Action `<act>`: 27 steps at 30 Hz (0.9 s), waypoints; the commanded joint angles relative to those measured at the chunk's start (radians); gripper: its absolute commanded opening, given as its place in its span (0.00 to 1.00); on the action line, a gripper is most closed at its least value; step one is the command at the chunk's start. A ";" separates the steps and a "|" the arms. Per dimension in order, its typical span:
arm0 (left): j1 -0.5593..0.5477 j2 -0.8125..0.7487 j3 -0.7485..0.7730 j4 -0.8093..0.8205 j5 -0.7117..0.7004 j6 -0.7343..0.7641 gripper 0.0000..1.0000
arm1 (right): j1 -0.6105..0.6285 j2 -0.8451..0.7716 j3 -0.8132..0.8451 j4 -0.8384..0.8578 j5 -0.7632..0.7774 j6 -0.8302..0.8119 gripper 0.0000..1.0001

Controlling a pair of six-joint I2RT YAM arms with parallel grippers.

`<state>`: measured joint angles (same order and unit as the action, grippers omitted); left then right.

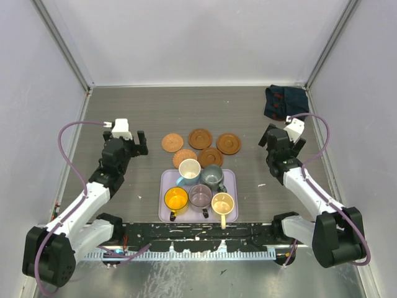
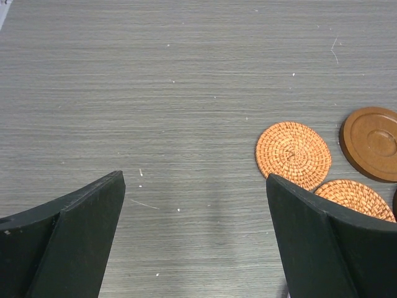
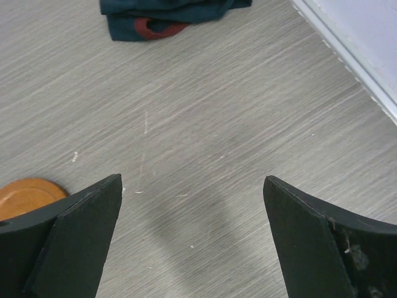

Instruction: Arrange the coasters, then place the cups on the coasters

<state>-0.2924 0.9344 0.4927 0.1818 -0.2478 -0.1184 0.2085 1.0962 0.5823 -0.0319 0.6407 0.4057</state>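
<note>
Several round brown coasters lie in a loose cluster behind the tray: two woven ones and smooth ones. Several cups stand in the lilac tray: white, grey-green, orange, purplish and cream. My left gripper hangs open left of the coasters, over bare table, with a woven coaster by its right finger. My right gripper is open to the right of the cluster, holding nothing; a smooth coaster peeks past its left finger.
A dark folded cloth lies at the back right corner. White walls enclose the table on the left, back and right. Grey table surface stretches behind the coasters.
</note>
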 commanded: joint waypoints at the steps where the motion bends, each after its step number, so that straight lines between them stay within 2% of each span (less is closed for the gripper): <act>1: 0.004 0.003 0.024 0.028 0.005 -0.003 0.98 | 0.005 0.003 0.072 0.028 -0.094 0.042 1.00; 5: 0.003 0.051 0.023 0.041 0.042 -0.010 0.98 | 0.006 0.029 0.046 0.093 -0.228 -0.030 1.00; 11: 0.001 0.159 0.061 -0.009 0.120 -0.045 0.98 | 0.008 0.113 0.090 0.048 -0.322 -0.029 1.00; 12: 0.002 0.180 0.073 -0.023 0.132 -0.058 0.98 | 0.012 0.122 0.096 0.045 -0.329 -0.023 0.97; 14: 0.000 0.225 0.093 -0.037 0.180 -0.068 0.98 | 0.034 0.133 0.097 0.049 -0.328 -0.025 0.89; 20: -0.031 0.357 0.160 -0.019 0.247 -0.099 0.98 | 0.122 0.239 0.157 0.044 -0.281 -0.039 0.46; 22: -0.044 0.415 0.193 -0.016 0.283 -0.097 0.98 | 0.148 0.293 0.196 0.028 -0.275 -0.041 0.35; 27: -0.080 0.536 0.275 -0.022 0.310 -0.091 0.98 | 0.208 0.387 0.255 0.035 -0.277 -0.054 0.28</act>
<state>-0.3458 1.4189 0.6975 0.1368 0.0154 -0.1993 0.3794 1.4487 0.7738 -0.0162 0.3500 0.3679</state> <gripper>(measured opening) 0.980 0.291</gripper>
